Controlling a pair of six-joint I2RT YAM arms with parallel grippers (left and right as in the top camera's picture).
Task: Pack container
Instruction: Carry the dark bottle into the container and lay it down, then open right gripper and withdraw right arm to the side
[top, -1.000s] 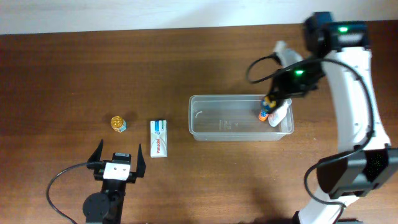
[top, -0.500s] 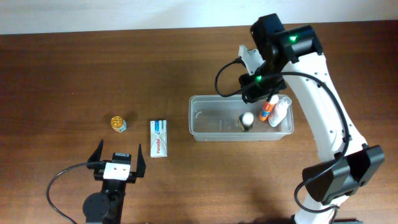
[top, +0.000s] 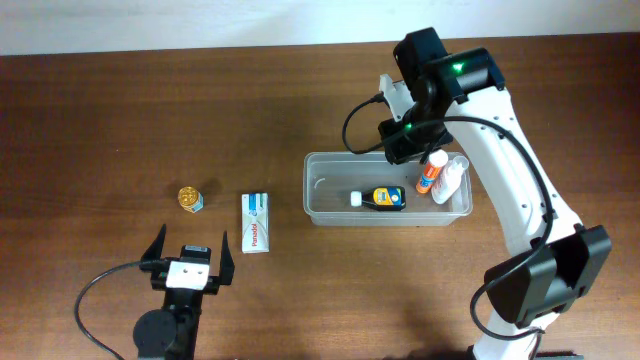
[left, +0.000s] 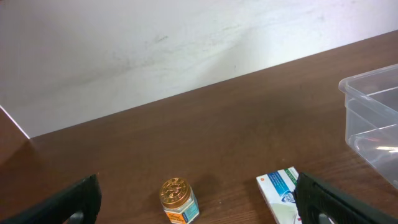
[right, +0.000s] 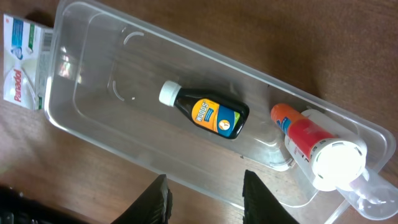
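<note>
Right of centre sits one container (top: 309, 190) holding three things: a dark bottle (top: 381, 198) lying flat, an orange tube (top: 428, 178), a white bottle (top: 452, 181). Right gripper (right: 208, 202) above it, spread and empty; left gripper (top: 190, 258) wide open, empty, near one box (top: 257, 222) and one jar (top: 190, 199)

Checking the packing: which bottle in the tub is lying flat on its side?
The dark bottle with the yellow label and white cap, flat on the container floor. The orange bottle and the white bottle lean at its right end.
</note>
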